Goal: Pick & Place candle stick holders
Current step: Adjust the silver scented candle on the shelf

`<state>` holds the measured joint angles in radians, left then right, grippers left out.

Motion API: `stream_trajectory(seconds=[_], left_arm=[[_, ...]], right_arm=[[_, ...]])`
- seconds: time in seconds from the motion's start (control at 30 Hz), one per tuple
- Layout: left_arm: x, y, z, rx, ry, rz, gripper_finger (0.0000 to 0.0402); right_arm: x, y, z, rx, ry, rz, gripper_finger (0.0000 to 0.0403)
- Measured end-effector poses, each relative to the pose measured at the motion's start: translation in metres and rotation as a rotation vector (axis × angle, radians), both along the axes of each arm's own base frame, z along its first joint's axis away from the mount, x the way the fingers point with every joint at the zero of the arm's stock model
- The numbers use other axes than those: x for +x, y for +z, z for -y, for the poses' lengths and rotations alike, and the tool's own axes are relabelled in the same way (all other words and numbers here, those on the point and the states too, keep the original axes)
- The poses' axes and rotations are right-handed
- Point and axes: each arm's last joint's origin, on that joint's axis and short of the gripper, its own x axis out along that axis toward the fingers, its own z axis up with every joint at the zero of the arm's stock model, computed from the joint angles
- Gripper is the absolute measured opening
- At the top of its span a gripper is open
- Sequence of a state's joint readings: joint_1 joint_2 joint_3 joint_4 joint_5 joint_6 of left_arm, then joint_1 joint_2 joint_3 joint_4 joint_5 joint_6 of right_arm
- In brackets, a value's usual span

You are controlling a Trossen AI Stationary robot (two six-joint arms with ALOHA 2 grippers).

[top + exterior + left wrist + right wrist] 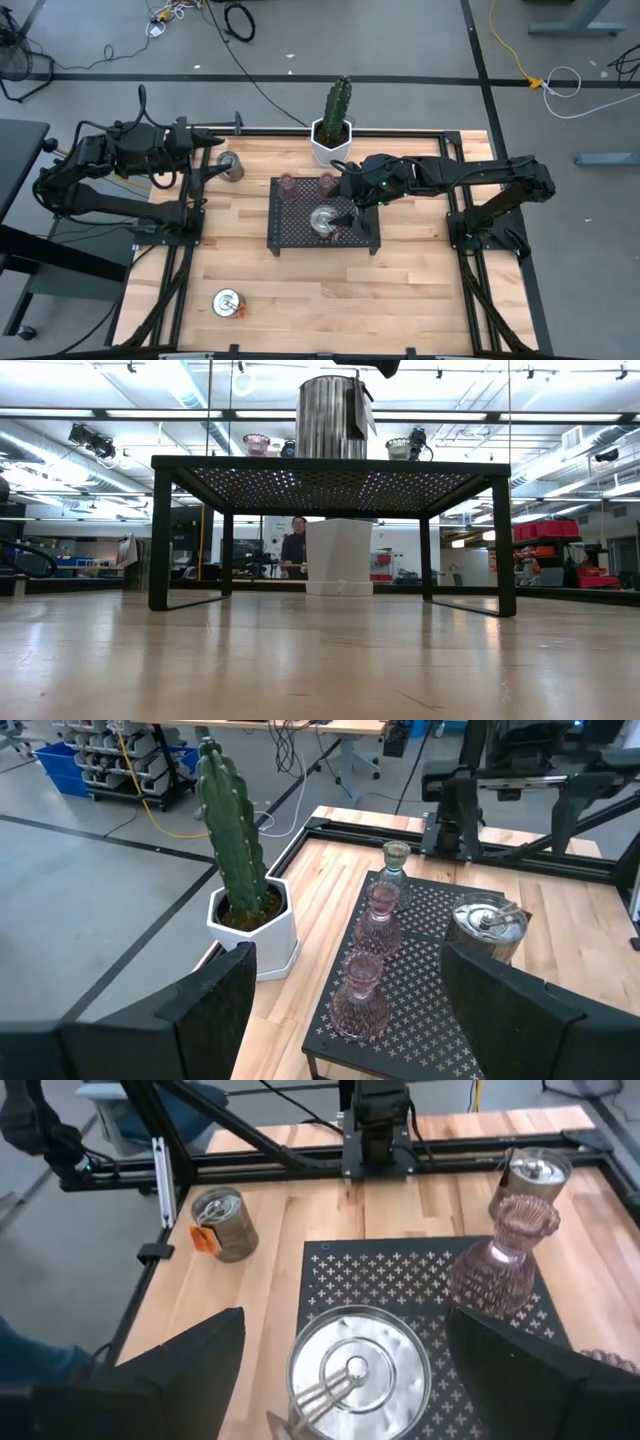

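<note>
Two hands were seen open and empty. Right hand [345,192] was poised just above a silver holder [323,221] set on the black mesh tray [290,235], where three glass holders [358,997] were lined along the far edge. Left hand [213,150] was held near another silver holder [231,166] on the worktop [400,290]; a third [228,302] was placed near the front.

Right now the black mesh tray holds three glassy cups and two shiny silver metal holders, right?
Not quite. The black mesh tray holds three tinted glassy cups but only one shiny silver metal holder, under the right gripper. The high view shows the other two silver holders on the wooden table: one by the left gripper, one near the front edge.
</note>
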<state>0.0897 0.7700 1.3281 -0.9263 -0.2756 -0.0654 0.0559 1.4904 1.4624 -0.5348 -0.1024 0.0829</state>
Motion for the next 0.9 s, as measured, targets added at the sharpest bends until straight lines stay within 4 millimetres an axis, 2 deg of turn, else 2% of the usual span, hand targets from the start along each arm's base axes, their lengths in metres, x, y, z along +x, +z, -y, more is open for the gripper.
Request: stream_trajectory(seconds=[0.23, 0.5, 0.9], left_arm=[[0.0, 0.0, 0.0, 0.0, 0.002, 0.0, 0.0319], [0.0, 0.0, 0.0, -0.001, 0.002, 0.0, 0.0319], [0.001, 0.0, 0.0, -0.002, 0.002, -0.001, 0.0319]], right_arm=[[0.001, 0.001, 0.0, -0.07, 0.042, 0.026, 0.0369], [0.009, -0.006, -0.001, -0.07, 0.059, 0.02, 0.0376], [0.034, -0.039, -0.012, -0.078, 0.102, -0.063, 0.0376]])
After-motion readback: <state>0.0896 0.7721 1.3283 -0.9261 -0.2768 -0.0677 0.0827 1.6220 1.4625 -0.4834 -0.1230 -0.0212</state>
